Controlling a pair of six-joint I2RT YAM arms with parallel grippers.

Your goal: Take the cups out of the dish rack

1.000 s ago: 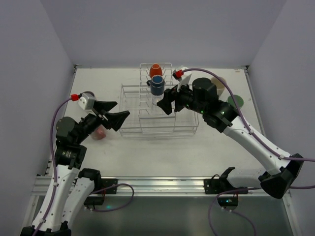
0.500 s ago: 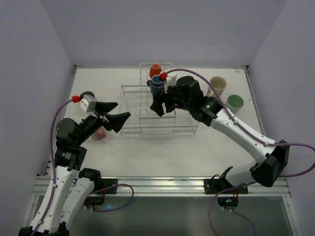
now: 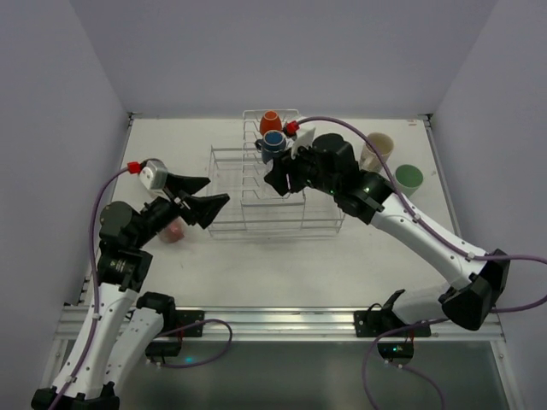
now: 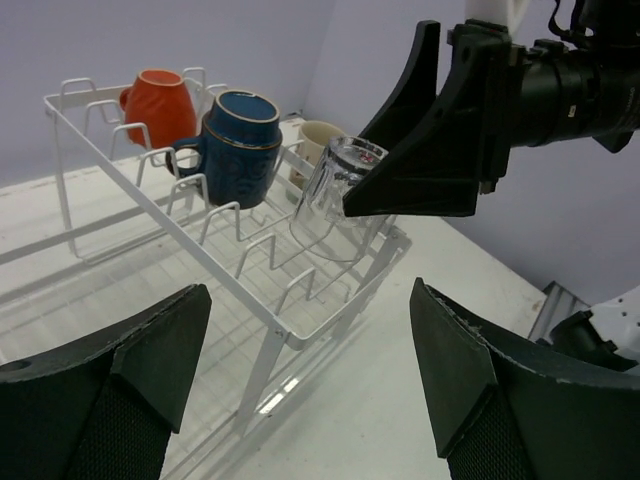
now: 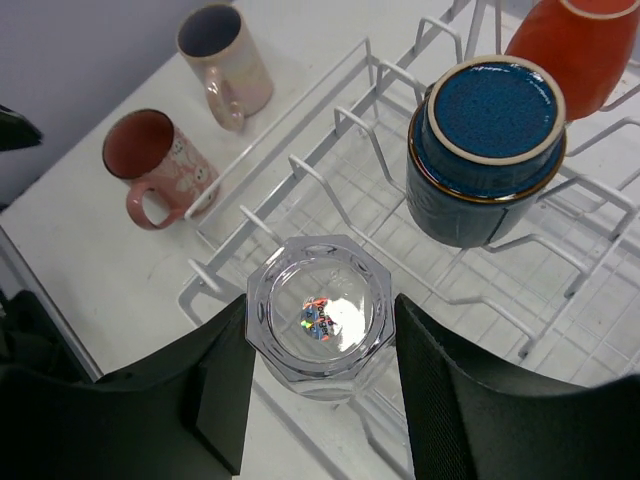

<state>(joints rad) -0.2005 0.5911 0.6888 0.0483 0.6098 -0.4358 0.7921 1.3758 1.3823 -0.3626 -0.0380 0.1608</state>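
Left tool (image 3: 214, 190): I see its jaws spread wide and empty, just left of the dish rack (image 3: 320, 213).
Right tool (image 3: 278, 178): straddles the clear glass (image 5: 320, 318); I cannot tell if it clamps.
Clear glass: upturned on rack tines.
Beyond: blue mug (image 3: 273, 145), orange mug (image 3: 270, 120), both racked.

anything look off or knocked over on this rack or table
Nothing stands out. The clear glass, blue mug and orange mug sit upside down on the dish rack tines, as draining cups do. The pink mug stands upright on the table. No spill or breakage shows.
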